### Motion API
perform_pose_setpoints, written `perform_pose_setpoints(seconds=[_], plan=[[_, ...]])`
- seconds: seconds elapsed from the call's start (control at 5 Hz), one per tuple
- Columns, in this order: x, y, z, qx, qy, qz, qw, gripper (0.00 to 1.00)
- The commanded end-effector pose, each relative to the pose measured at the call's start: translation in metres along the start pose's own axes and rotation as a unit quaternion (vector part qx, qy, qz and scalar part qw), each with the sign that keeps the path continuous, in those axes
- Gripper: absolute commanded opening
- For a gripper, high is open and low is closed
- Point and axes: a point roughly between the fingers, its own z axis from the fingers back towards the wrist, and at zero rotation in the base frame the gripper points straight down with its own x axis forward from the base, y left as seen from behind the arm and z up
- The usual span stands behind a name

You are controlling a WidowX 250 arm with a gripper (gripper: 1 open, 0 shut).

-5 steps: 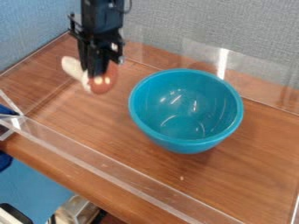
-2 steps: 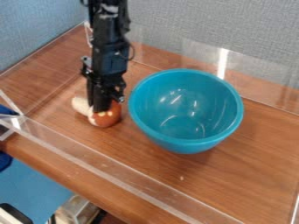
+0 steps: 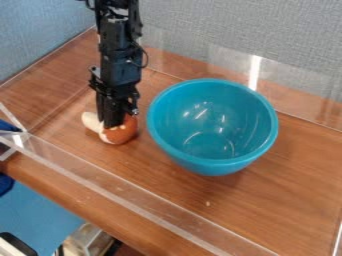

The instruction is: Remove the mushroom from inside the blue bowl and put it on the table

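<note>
"Mushroom with the orange-brown cap and cream-white stem [image 3: 120, 130], where is it sitting relative to the claw?"

"Right at the tips. The black metal claw [image 3: 115, 115] is pointing down over it, and its fingers are closing narrowly on the toy, with hardly any opening showing between them."

"So it's gripping?"

"It's looking that way, yes. The stem is poking out to one side and the cap to the other."

"And below?"

"Reddish-brown wood-grain tabletop [image 3: 201, 205]. The mushroom is appearing to rest on it, or very near; I can't tell for certain whether it's touching."

"What about the bowl?"

"The deep, glossy teal-blue plastic bowl [image 3: 214, 165] is standing upright just beside the mushroom, and nothing is showing inside."

"How far along are we, then?"

"Nearly done, I'm judging. The mushroom is out of the bowl; what's remaining is opening the fingers and lifting the claw away."
</note>
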Motion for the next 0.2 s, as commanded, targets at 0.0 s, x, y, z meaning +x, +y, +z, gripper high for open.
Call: perform_pose_setpoints(seconds=[0.0], plan=[[-0.0146, 0.0182, 0.0132, -0.001, -0.006, 0.034, 0.9994, 0.00]])
